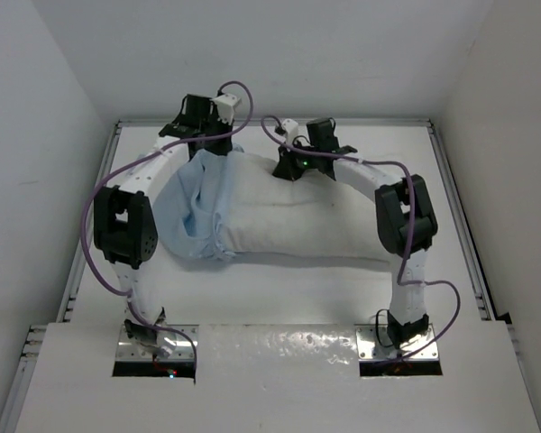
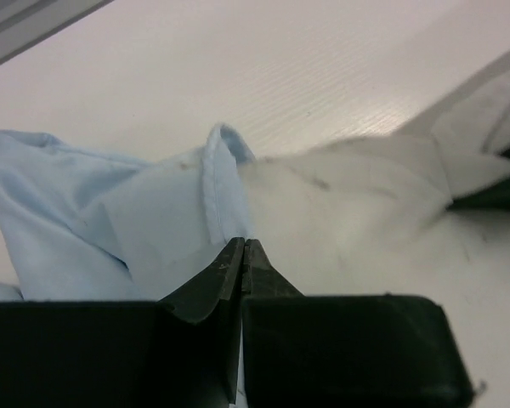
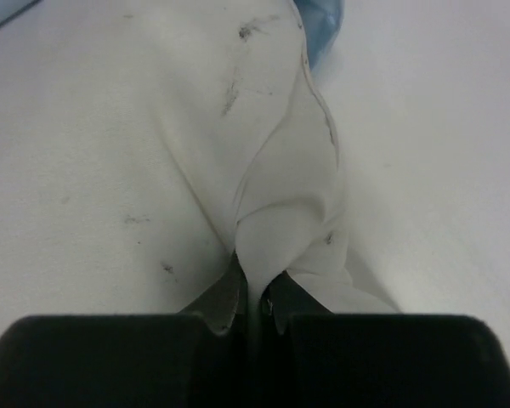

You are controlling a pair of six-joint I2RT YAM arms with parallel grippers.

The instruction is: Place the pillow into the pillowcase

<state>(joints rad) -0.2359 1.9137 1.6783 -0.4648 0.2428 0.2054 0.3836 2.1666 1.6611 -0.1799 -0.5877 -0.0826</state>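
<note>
While the left gripper (image 2: 242, 248) clamps the thin light-blue fabric pillowcase (image 2: 110, 221) and the right gripper (image 3: 253, 287) the plump white pillow (image 3: 153, 127), tugging may slip either pinch.

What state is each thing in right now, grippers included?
pillow: lying flat, mostly uncovered.
pillowcase: wrinkled, bunched at one end of the pillow.
left gripper: shut on the pillowcase hem.
right gripper: shut on a pinch of pillow fabric.
</note>
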